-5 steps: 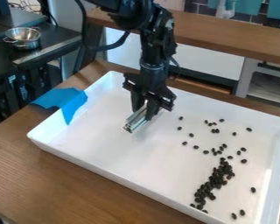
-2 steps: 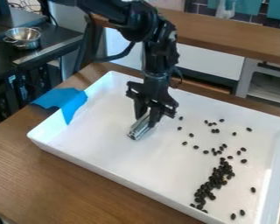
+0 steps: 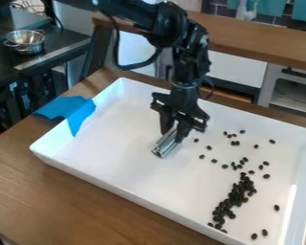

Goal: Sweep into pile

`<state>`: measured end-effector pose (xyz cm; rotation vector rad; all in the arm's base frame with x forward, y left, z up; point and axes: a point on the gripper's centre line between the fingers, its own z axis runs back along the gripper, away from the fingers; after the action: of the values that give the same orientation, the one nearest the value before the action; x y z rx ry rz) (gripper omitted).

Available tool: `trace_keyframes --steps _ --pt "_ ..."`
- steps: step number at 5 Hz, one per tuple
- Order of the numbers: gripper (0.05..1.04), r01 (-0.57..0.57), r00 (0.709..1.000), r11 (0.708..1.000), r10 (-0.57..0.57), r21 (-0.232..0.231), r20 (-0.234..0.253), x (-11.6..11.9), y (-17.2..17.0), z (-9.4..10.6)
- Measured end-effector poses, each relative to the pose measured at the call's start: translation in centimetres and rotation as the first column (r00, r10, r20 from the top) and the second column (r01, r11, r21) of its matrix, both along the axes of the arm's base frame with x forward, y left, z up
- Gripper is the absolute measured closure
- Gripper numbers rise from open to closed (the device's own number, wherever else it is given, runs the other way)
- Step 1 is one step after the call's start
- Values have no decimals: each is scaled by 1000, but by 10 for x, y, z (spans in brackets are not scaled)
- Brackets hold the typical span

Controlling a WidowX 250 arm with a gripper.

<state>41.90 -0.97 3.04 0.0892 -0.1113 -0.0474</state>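
The gripper (image 3: 173,137) hangs over the middle of the white tray (image 3: 95,165), left of the black beans. It is shut on a silvery metal tool (image 3: 165,144), whose lower end points down and toward the front left. A dense, elongated pile of black beans (image 3: 234,198) lies in the tray's right part, running toward the front wall. Looser beans (image 3: 236,143) are scattered behind the pile, and a few lie to its right. Whether the tool touches the tray floor I cannot tell.
Blue tape (image 3: 71,111) is stuck over the tray's left rim and onto the wooden table (image 3: 85,201). A metal colander (image 3: 25,41) stands on a dark surface at the back left. Behind the tray runs a raised wooden shelf (image 3: 264,44).
The gripper has moved to the right and a little toward the front, carrying the metal tool closer to the beans. The pile looks unchanged.
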Motion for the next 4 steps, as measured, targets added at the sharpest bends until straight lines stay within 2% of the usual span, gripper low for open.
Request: trace_keyframes --steps 2,4 --pt "721 42 999 999 -42 -21 -16 1 -29 -1" --pt "721 113 994 993 -114 -29 -6 -2 -62 -1"
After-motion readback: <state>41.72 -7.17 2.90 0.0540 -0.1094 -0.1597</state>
